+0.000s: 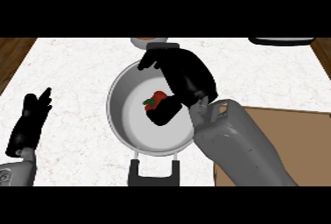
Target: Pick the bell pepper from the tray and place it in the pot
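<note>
The red bell pepper (158, 98) with its green stem shows inside the silver pot (123, 118), near the pot's middle. My right hand (184, 76) hangs over the pot, its fingers stretched toward the far rim and its thumb (163, 114) spread away below the pepper, so the hand is open. The pepper lies against the palm side, between thumb and fingers; whether it rests on the pot's floor I cannot tell. The brown tray (291, 131) lies at the right, partly under my right forearm. My left hand (29, 120) rests open at the left edge, fingers up.
The pot's black handle (153, 173) points toward me at the counter's front. A small white and orange thing (150, 41) sits behind the pot, partly hidden by my fingers. A dark object (281, 40) lies at the far right corner. Wood borders the white counter.
</note>
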`<state>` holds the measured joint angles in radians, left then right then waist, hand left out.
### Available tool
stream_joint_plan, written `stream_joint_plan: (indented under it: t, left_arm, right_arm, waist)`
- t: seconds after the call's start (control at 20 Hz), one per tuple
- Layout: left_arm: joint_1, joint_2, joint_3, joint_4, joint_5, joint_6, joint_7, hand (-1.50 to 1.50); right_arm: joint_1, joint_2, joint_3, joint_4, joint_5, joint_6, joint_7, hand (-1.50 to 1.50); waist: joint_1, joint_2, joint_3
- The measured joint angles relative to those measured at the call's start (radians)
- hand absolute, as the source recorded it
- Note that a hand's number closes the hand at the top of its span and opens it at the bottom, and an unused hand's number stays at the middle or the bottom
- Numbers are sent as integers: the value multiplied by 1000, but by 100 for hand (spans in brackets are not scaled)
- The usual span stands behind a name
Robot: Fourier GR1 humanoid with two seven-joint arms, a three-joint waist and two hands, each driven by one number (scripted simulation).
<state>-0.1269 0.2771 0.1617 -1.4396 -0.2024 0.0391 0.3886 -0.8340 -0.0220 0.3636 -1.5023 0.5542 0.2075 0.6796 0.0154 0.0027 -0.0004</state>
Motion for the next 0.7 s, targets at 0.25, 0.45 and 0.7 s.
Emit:
stream_joint_plan:
  t: [0.25,0.45,0.7]
  left_arm:
    - [12,0,0,-5,-3,-3,-9,0]
    - [-6,-4,-1,1,-10,4,3,0]
    - [14,3,10,-14,-3,-5,2,0]
  right_arm:
    - [22,15,-13,30,-110,-176,-50,-150]
    - [40,19,-68,35,-168,-325,-117,-150]
    - [68,11,-177,24,-205,-416,-186,-150]
  waist:
    - [4,0,0]
    - [0,1,1]
    - [-7,-2,1]
